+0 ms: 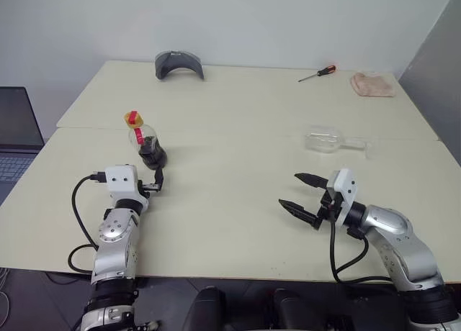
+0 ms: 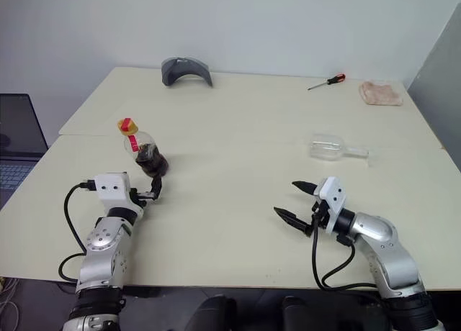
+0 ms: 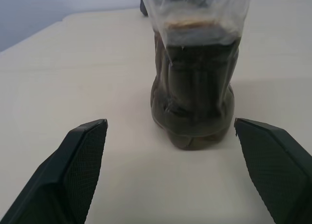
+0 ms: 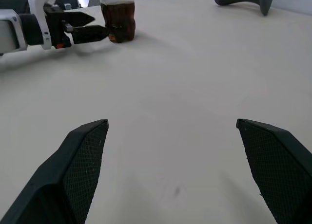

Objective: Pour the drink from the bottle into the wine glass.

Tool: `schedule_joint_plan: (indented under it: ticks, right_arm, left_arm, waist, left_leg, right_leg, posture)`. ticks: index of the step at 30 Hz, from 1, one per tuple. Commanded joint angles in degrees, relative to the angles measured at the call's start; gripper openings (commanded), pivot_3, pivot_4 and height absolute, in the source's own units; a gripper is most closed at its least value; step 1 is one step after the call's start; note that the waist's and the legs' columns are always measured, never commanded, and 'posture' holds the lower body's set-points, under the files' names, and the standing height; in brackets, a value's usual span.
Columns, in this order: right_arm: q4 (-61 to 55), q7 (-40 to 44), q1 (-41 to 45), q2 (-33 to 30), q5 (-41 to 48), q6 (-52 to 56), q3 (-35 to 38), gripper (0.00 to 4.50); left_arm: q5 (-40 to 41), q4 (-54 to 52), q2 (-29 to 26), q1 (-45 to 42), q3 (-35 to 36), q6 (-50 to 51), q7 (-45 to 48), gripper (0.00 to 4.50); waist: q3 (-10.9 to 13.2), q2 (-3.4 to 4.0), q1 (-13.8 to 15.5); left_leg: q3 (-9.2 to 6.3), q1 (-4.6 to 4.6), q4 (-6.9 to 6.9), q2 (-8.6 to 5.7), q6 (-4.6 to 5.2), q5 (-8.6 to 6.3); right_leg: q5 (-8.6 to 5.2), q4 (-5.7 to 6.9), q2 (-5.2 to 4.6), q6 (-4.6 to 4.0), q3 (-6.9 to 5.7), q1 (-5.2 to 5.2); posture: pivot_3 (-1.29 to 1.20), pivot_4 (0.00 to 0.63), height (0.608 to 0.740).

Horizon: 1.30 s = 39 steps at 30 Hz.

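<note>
From the head views, the bottle (image 1: 148,145) stood upright on the bench (image 1: 238,129), holding the drink (image 1: 152,155). The left pincer (image 1: 158,181) sat just before the bottle, spread wide and gripping nothing. The wine glass (image 1: 333,141) lay on its side well right of the bottle; the right pincer (image 1: 301,196) gaped empty near it.

In the left wrist view, the bottle stood between and beyond the parted fingers (image 3: 80,160), untouched.

In the right wrist view, the bottle (image 4: 117,19) stood far across the bench.

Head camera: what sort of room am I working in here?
Probably an office or lab workspace, not a kitchen: two plain cream tables pushed together against a bare white wall, an open laptop at the left edge, and a red-handled screwdriver lying at the far side.
</note>
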<state>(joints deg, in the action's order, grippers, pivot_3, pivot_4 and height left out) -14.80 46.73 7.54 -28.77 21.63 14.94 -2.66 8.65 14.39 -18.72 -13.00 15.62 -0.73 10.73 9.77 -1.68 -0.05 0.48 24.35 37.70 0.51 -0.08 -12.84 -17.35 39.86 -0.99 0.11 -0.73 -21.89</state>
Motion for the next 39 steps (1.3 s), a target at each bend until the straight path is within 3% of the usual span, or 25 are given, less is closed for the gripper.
schedule_joint_plan:
  ticks: [1,12,27,30,37,39]
  right_arm:
    - [-2.2,0.3,1.3,0.2,0.9,-0.3,0.2,4.50]
    - [-5.8,-1.2,2.5,0.6,2.0,3.0,0.3,4.50]
    - [-12.6,-2.3,13.7,1.7,9.5,13.9,-1.4,4.50]
    - [-12.5,-2.6,14.5,2.1,9.3,14.1,-1.9,4.50]
    - [-13.1,-3.1,14.3,2.3,9.3,14.2,-2.4,4.50]
    - [-13.5,-3.4,13.8,2.0,9.3,14.2,-2.1,4.50]
  left_arm:
    - [0.3,1.7,-1.0,-2.0,-0.3,-2.0,1.9,4.45]
    - [-0.9,7.0,-2.2,-8.7,-0.3,-2.9,0.8,4.45]
    - [-1.2,11.7,-1.6,-16.2,-1.0,-0.7,-1.0,4.45]
    - [-1.2,12.0,-1.4,-17.1,-1.1,-0.6,-1.2,3.85]
    - [-0.9,10.8,-1.4,-17.8,-1.5,-0.3,-0.8,1.69]
    - [-0.5,8.5,-1.4,-17.4,-2.2,-0.1,0.8,1.55]
  waist:
    - [0.0,0.00,0.0]
    - [0.0,-0.01,0.0]
    - [0.0,-0.05,0.0]
    - [0.0,-0.05,0.0]
    - [0.0,-0.06,0.0]
    - [0.0,-0.07,0.0]
  left_leg:
    - [-0.01,0.00,0.00,0.00,0.00,0.00]
    - [-0.02,0.00,0.00,0.00,0.00,0.00]
    - [-0.04,0.01,0.02,0.00,-0.01,0.00]
    - [-0.05,0.01,0.02,0.00,-0.01,0.00]
    - [-0.05,0.02,0.02,0.00,-0.01,0.00]
    - [-0.05,0.02,0.02,0.00,-0.01,0.00]
  right_leg:
    - [0.00,0.00,0.00,0.00,0.00,0.00]
    - [0.00,0.00,0.00,0.00,-0.01,0.00]
    - [0.01,0.00,-0.01,0.00,-0.04,-0.01]
    - [0.01,0.00,0.00,0.00,-0.04,-0.01]
    - [0.01,0.00,-0.01,0.00,-0.04,-0.01]
    - [0.01,0.00,-0.01,0.00,-0.04,-0.01]
  posture:
    - [0.00,0.150,0.740]
    - [0.00,0.150,0.740]
    - [0.00,0.150,0.740]
    - [0.00,0.150,0.740]
    - [0.00,0.150,0.740]
    - [0.00,0.150,0.740]
